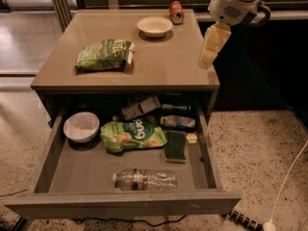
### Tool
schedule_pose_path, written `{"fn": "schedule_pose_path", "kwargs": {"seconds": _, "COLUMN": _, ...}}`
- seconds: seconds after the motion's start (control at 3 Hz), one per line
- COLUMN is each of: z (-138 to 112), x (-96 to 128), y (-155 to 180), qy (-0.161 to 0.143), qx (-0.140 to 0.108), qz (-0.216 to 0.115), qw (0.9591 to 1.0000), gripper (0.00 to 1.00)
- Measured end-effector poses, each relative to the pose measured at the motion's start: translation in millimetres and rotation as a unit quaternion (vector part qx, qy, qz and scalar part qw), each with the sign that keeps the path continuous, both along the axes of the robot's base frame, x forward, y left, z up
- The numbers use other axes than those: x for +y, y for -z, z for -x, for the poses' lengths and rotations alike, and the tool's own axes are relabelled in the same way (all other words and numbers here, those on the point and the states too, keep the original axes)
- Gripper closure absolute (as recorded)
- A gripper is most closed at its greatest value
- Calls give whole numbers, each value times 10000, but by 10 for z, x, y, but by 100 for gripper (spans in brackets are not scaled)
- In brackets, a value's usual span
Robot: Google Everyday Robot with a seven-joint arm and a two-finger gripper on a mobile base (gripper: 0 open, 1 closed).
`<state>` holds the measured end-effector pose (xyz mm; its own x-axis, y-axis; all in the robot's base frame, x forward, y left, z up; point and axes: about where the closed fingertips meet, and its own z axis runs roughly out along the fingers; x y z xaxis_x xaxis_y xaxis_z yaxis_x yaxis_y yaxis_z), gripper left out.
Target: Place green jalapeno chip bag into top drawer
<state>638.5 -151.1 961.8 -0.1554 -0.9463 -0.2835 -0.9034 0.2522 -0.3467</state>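
Tabletop (163,66) w/ gripper (211,49) over its edge, open/shut unclear; bag (103,55) well apart, not grabbed yet; drawer (120,205) below pulled out, ready.

Green jalapeno chip bag (103,55) flat on the desk (163,64); top drawer (120,204) pulled open below.
Gripper (207,60) over the desk's right edge, well apart from the bag. Inside the drawer: 1 white bowl (81,127), 1 darker green pouch (133,135), 1 water bottle (144,179).

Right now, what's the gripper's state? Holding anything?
Gripper: open or closed cannot be told; holding nothing; it hangs over the cabinet top at its right edge, away from the green jalapeno chip bag lying on that top.
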Motion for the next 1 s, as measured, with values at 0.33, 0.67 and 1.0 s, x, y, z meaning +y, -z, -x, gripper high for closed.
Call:
{"fn": "schedule_pose_path", "kwargs": {"seconds": 0.33, "z": -39, "x": -30, "y": 51, "qy": 36, "qx": 144, "qz": -36, "qw": 9999, "gripper": 0}}
{"fn": "schedule_pose_path", "kwargs": {"seconds": 0.67, "z": -193, "x": 227, "y": -45, "qy": -86, "qx": -222, "qz": 335, "qw": 9992, "gripper": 0}}
{"fn": "schedule_pose_path", "kwargs": {"seconds": 1.0, "z": -193, "x": 254, "y": -46, "qy": -156, "qx": -204, "qz": 302, "qw": 9992, "gripper": 0}}
